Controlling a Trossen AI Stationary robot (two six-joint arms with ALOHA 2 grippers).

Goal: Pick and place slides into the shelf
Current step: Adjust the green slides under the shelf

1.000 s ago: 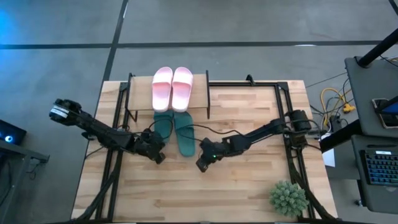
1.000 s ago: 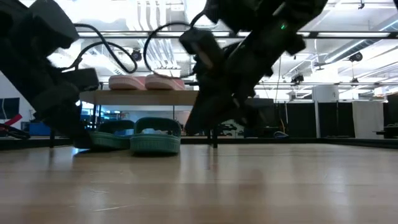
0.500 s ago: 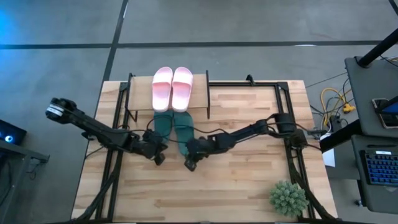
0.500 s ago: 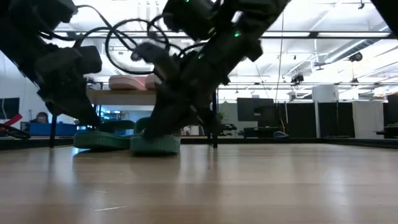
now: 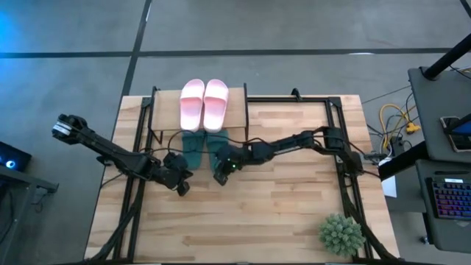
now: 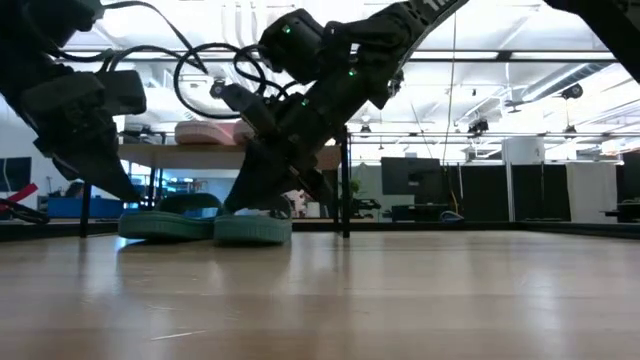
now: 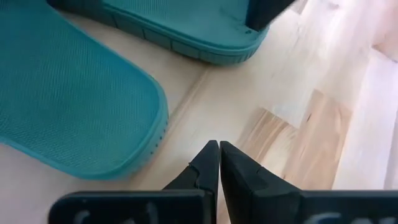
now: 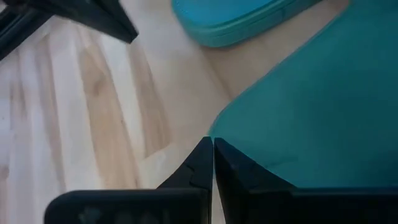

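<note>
right gripper now against teal slide

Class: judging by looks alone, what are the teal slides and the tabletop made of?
Teal slides: probably moulded rubber or foam, matte, with a fine dotted footbed texture and ribbed edge. Tabletop: wood, butcher-block style, with visible grain and joined light strips, smooth finish.

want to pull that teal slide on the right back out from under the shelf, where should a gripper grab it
Best bet is the heel end of the right teal slide, approached from the open table side. Its strap end lies partly tucked under the shelf, but most of the slide sticks out. Pinching the sole's edge there from above looks feasible. The right gripper, shut, already sits at that heel.
</note>
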